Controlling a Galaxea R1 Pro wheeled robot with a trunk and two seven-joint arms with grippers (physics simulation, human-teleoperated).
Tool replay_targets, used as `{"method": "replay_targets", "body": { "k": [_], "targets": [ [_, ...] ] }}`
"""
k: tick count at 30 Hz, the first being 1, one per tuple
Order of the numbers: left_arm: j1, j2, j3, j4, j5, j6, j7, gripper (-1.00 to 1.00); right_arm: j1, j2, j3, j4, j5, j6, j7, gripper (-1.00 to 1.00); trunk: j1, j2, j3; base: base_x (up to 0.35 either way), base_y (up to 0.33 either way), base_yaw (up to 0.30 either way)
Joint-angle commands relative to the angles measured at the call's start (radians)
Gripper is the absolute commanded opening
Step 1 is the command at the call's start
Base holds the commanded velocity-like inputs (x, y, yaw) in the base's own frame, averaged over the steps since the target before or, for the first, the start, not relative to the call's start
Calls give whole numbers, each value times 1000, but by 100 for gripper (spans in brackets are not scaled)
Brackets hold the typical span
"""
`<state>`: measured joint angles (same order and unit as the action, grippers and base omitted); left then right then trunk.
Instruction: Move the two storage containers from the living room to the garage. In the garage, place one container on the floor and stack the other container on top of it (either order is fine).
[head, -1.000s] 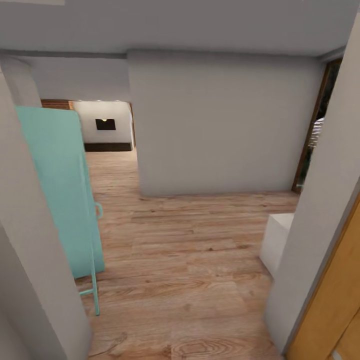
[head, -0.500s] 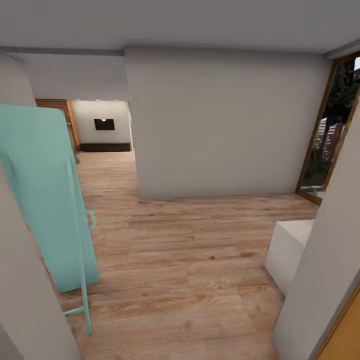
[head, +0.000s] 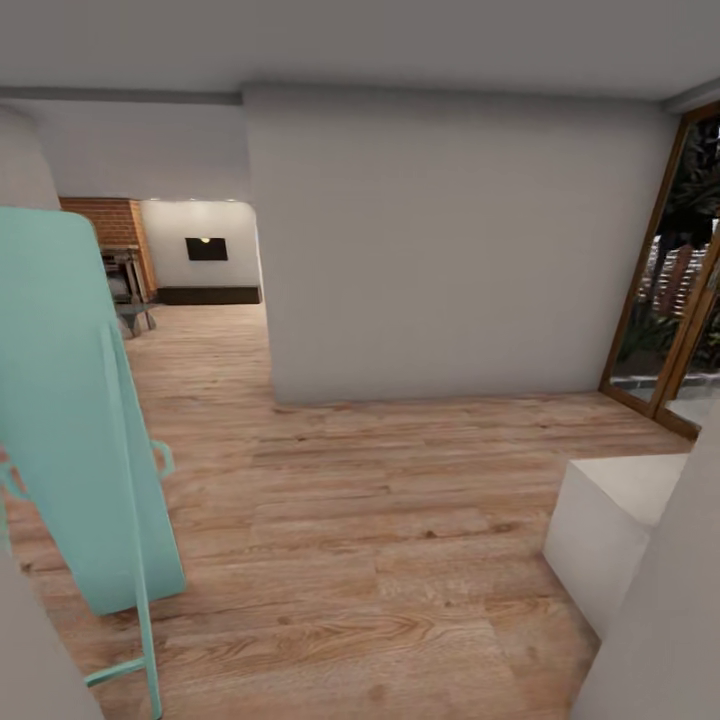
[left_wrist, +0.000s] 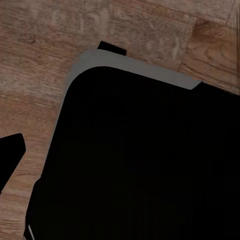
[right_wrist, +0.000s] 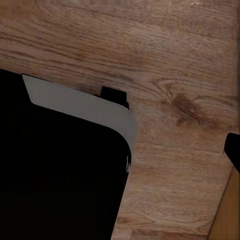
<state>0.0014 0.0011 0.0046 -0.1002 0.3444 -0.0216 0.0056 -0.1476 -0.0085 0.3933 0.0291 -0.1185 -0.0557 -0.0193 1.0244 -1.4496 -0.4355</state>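
Observation:
The two storage containers are out of view, and so is the garage with its floor. I look across a light wood plank floor (head: 380, 520) in a hallway-like space. In the left wrist view my black base (left_wrist: 140, 165) covers the planks, with one dark fingertip (left_wrist: 10, 155) at the picture's edge. In the right wrist view the base (right_wrist: 60, 180) shows again, with another dark fingertip (right_wrist: 234, 150) at the edge. Nothing shows between the fingers.
A teal folding board (head: 80, 400) leans close on my left, its thin legs reaching the floor. A white block (head: 610, 520) stands low on my right. A grey wall (head: 450, 250) faces me, with an opening (head: 200, 270) to its left and wood-framed glass doors (head: 680, 300) at right.
The camera has advanced and the whole view has shifted: the orange door and near wall at right slid out, the glass doors and white block show more, and the teal board is closer.

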Motion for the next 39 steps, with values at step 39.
{"method": "replay_targets", "body": {
  "k": [39],
  "targets": [
    [0,0,0,-1,7,0,1,100,-1,0,10,3,-9,-6,-1,100,1,0,-1,322,0,0]
  ]
}}
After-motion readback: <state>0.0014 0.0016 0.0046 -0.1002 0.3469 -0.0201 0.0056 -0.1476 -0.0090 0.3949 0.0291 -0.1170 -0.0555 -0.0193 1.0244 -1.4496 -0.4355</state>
